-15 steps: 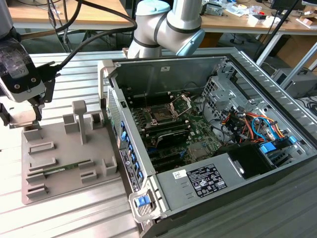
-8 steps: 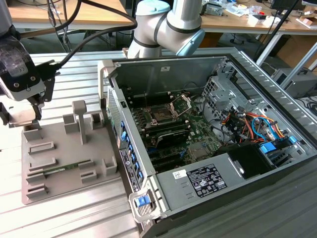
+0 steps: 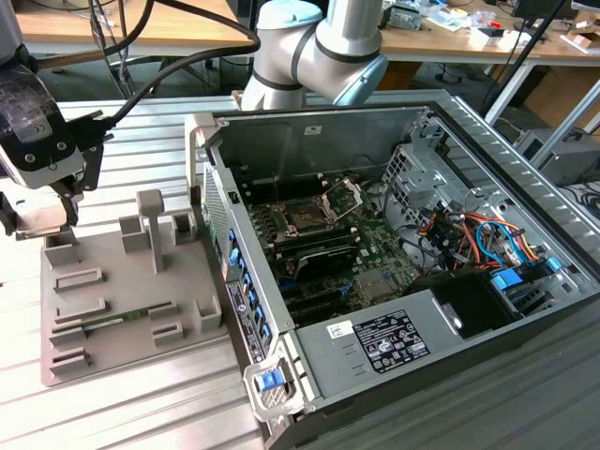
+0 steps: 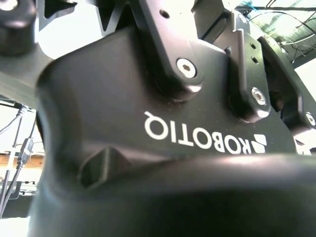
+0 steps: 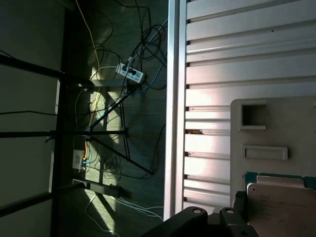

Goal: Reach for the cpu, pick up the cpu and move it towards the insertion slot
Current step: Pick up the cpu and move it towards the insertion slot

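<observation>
One tip: the gripper (image 3: 39, 217) holds the cpu (image 5: 279, 207) over the grey holder tray (image 3: 122, 281), well apart from the insertion slot (image 3: 307, 221), so I'd square up and keep hold of its edges.

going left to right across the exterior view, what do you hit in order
gripper → grey fixture tray → insertion slot → power supply → orange and blue cables
</observation>
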Action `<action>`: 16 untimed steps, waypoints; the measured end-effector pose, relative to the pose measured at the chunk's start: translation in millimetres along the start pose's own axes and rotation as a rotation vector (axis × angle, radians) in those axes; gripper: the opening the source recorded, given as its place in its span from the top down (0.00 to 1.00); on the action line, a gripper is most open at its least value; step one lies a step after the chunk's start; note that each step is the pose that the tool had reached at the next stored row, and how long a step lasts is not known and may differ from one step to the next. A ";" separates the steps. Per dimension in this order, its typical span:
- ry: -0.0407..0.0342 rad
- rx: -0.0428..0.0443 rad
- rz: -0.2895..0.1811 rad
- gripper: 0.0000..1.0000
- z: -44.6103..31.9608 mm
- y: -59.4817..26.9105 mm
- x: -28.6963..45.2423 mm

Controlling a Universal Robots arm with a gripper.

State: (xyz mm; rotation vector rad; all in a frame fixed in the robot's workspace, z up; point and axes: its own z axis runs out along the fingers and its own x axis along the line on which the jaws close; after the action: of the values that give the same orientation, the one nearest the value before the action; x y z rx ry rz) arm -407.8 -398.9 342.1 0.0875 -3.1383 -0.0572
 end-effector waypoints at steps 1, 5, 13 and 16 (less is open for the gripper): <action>0.0000 0.0000 0.000 0.45 -0.2 0.0 0.0; 0.0001 0.0000 0.000 0.45 -1.1 0.0 0.0; 0.0000 0.0000 0.000 0.45 -3.8 0.1 0.0; 0.0001 0.0000 0.000 0.45 -4.9 0.2 0.0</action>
State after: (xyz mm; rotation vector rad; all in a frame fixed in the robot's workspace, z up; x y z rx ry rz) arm -407.8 -398.9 346.9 0.0876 -3.1383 -0.0571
